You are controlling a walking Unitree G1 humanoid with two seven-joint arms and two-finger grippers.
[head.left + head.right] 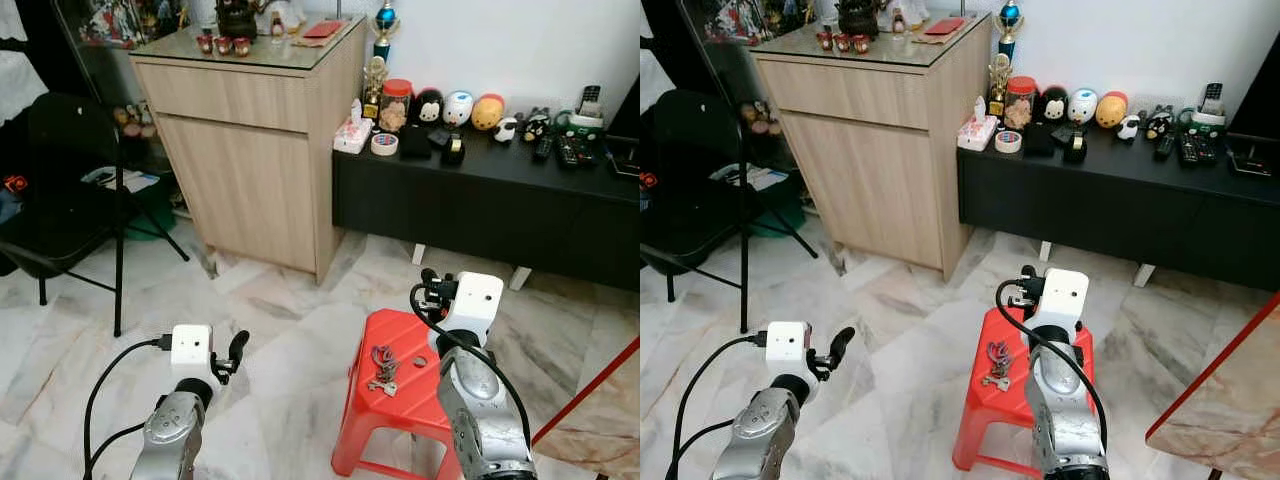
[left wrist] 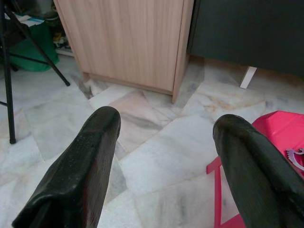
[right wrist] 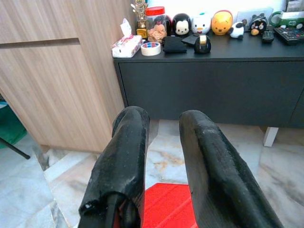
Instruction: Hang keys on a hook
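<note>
Left eye view: keys lie on red stool, just left of right claw, whose fingers stand slightly parted, empty. Left claw released. Light, loose, jangly metal; pinch the ring.

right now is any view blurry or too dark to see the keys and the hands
Left eye view: evenly lit and sharp, the keys clear on the red stool. Left wrist view: bright, the left hand open, its near fingers slightly soft. Right wrist view: well lit, the right hand a little soft up close, the black cabinet behind it crisp.
</note>
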